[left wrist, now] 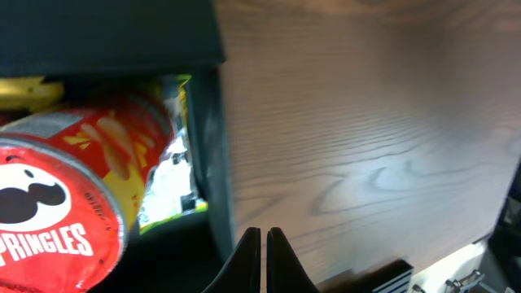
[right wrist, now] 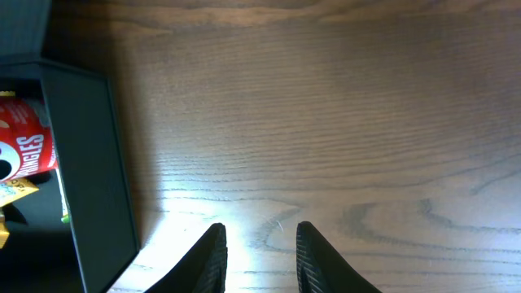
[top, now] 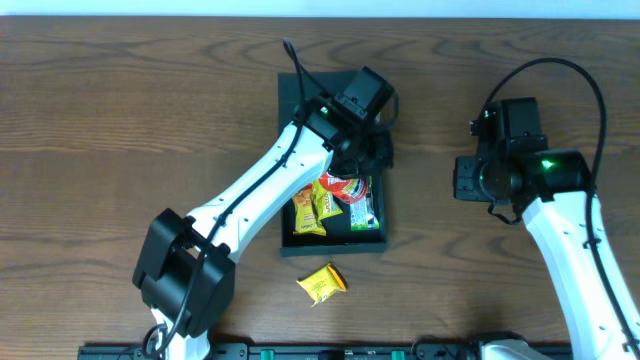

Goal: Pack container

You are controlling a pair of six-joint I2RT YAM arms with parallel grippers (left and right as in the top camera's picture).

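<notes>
**Black container at mid-desk, partly filled, both grippers empty**

We find the container (top: 284,215) in the middle of the overhead frame, resting on the brown wood-grain desk (top: 120,100). Its flap lid (top: 300,95) lies open toward the top of the picture. Inside we count a red chips can (top: 345,187) lying on its side near the centre. Yellow packets (top: 308,212) sit in the lower left part, and a green-edged packet (top: 372,210) runs along the right wall. One more yellow packet (top: 322,284) lies on the desk just below the container's bottom edge, apart from it.

The left arm (top: 255,190) stretches from the lower left of the overhead frame diagonally across the container, and its wrist hides the upper right part of the interior. In the left wrist view the left gripper (left wrist: 263,248) sits at bottom centre with its two fingertips pressed together and nothing held between them. It is just to the right of the container's dark wall. The can fills the lower left of that view, its printed end toward the camera, with the green-edged packet behind it against the wall.

The right arm (top: 565,250) comes up the right side of the overhead frame, and its wrist is clear of the container, to the right of it. In the right wrist view the right gripper (right wrist: 260,252) has its fingers spread, with only bare desk between them. The container's wall and a sliver of the can appear at the left edge of that frame.
</notes>
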